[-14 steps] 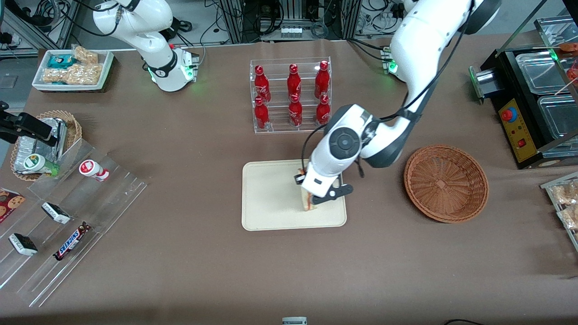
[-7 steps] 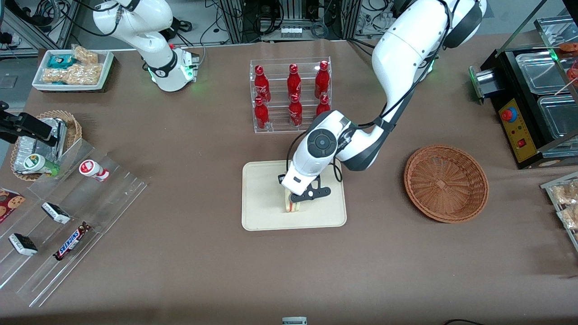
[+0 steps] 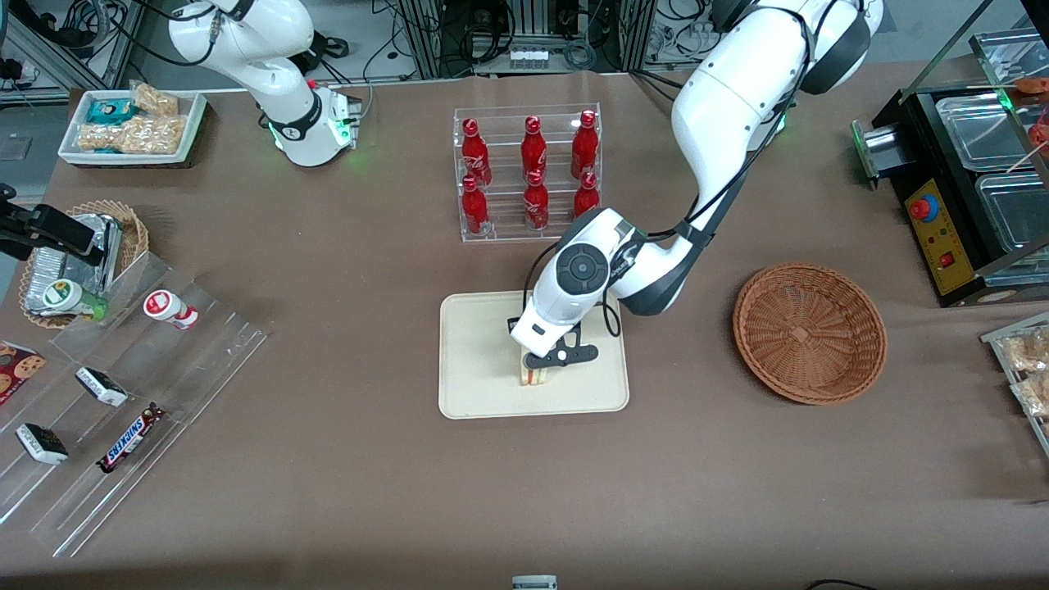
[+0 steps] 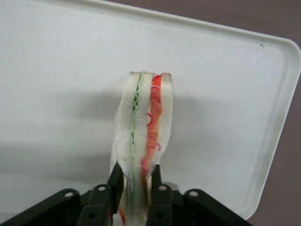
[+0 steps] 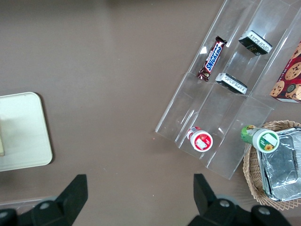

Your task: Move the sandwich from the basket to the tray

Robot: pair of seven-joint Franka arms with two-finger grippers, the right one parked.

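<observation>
Brown cloth covers the tabletop; on it the smooth, low-rimmed tray (image 3: 483, 393) lies beneath the claw (image 4: 135, 181). The sandwich (image 4: 143, 127), a soft, film-wrapped wedge, is held pinched on edge over the tray. If released so, it stays cut face up; the woven basket (image 3: 810, 332) sits well apart.

Six red bottles (image 3: 529, 172) stand in a clear rack (image 3: 528, 231). Toward the parked arm's end lie a Snickers bar (image 3: 129, 437) on clear steps (image 3: 131, 393), a small wicker basket (image 3: 135, 233) with foil packs (image 3: 61, 274), and a white snack tray (image 3: 131, 123)
</observation>
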